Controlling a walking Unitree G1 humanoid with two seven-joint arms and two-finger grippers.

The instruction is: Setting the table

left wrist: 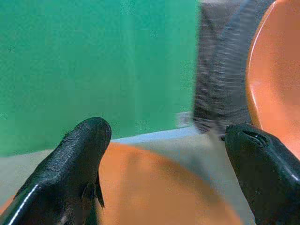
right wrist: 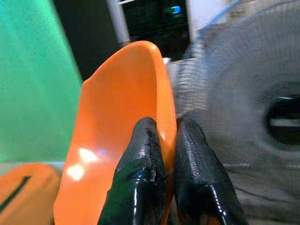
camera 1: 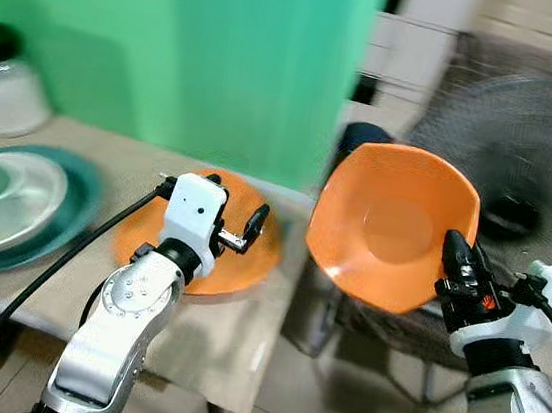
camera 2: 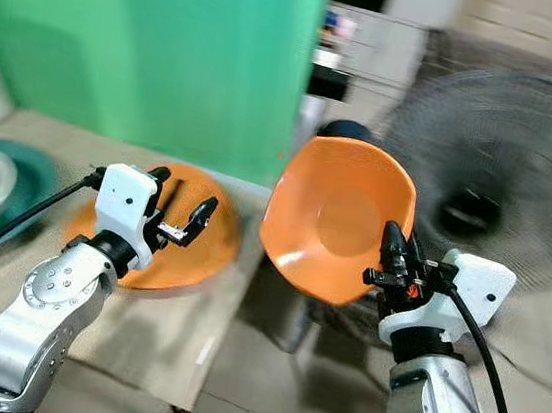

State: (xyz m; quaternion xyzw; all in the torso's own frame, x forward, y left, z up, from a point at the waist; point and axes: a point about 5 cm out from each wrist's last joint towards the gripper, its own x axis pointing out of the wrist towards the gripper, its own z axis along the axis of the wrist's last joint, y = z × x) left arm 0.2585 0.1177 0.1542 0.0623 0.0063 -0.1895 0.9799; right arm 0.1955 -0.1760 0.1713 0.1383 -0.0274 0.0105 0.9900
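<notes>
**Bowl held off the desk's edge, plate lying toward nine o'clock**

On the desk (camera 1: 228, 347), the left tool (camera 1: 237, 220) hovers with fingers apart over the orange plate (camera 1: 249, 264), holding nothing. Toward three o'clock, past the desk's edge, the right tool (camera 2: 388, 258) is clamped on the rim of the orange bowl (camera 1: 393, 236), which stands tilted almost on edge, hollow facing the robot. The bowl must likely travel toward nine o'clock and level out; the right arm is nearer.

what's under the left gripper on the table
An orange plate lies on the table beneath the open left gripper. The arm covers part of it, so anything there is hidden.
</notes>
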